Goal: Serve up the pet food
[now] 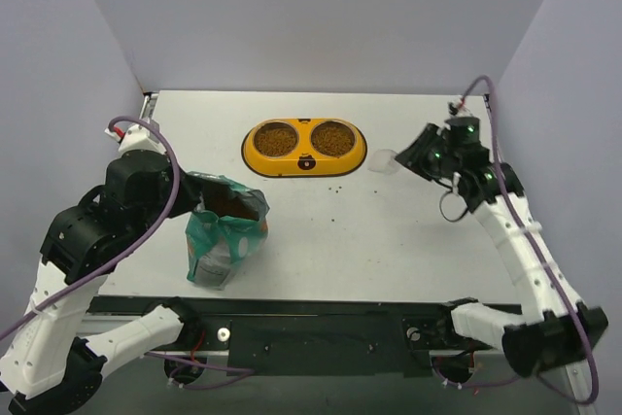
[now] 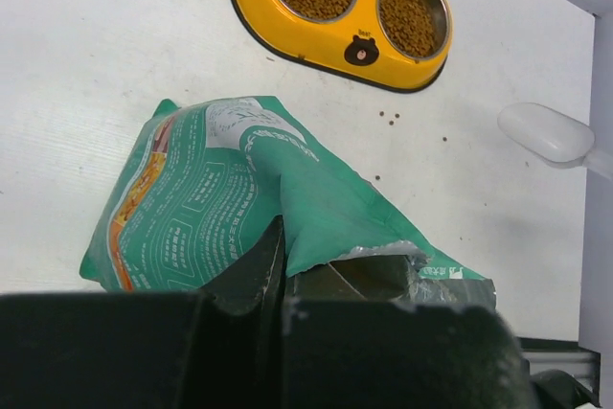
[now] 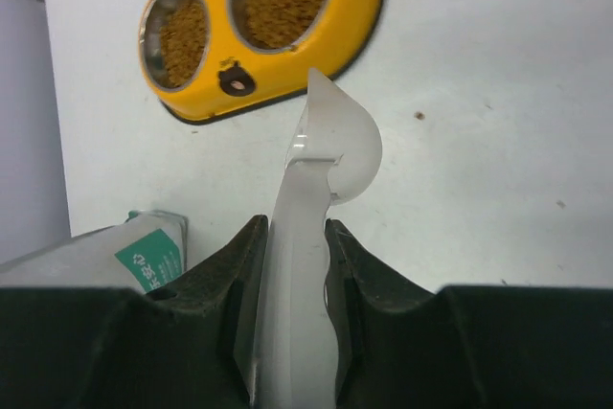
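Okay, my right hand [image 3: 293, 233] clamps the scoop [image 3: 340, 141] just right of the rim of the feeder [image 1: 305, 164], not touching. My left hand [image 1: 191, 185] pinches the torn edge of the bag [image 2: 220, 198], lower left. Pet food [image 1: 275, 139] fills the feeder, top centre.

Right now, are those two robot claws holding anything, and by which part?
The right gripper clamps the clear scoop by its handle; the left gripper pinches the green bag at its opened top edge.

the small brown dry kibble pellets [image 1: 276, 139] lie as a loose grainy mass in both round bowls of the yellow double feeder [image 1: 304, 151], at the far middle of the white tabletop [image 1: 408, 230]. a few stray pellets [image 1: 335, 188] lie scattered just on its near side.
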{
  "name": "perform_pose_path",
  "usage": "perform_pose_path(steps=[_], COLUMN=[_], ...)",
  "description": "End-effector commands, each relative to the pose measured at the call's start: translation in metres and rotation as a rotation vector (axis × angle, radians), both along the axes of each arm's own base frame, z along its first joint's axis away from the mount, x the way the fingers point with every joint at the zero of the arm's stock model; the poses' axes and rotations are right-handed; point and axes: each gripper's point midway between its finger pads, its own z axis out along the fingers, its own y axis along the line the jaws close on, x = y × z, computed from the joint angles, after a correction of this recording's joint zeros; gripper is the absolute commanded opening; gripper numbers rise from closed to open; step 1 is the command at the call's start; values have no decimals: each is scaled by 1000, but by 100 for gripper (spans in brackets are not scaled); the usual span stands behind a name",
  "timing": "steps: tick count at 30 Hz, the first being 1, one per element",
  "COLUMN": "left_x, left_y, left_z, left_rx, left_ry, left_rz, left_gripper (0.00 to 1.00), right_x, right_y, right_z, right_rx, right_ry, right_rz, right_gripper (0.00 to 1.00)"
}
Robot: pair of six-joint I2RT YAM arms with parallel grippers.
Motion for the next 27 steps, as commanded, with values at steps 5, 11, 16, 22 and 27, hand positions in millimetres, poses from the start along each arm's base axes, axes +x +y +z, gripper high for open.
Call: perform_pose_path(steps=[5, 11, 16, 22, 27], left_x=[16, 14, 13, 11, 12], left_y=[-56, -99, -124, -150, -152], left_z=[72, 68, 73, 82, 78], left_rx=[-289, -406, -418, -389, -352], left_ry=[-193, -101, -79, -80, -96], left_rz=[-165, -304, -394, -478, -476], left_gripper=[0, 0, 0, 0, 0], right_x=[-54, -44, -53, -75, -95], right_y=[-127, -161, -169, -178, -183], right_z=[-64, -90, -127, -136, -106], right_rx=[215, 216, 148, -5, -252], right_ry=[107, 91, 273, 424, 501], right_rz=[-457, -587, -571, -539, -488], right_gripper=[0, 2, 10, 41, 78])
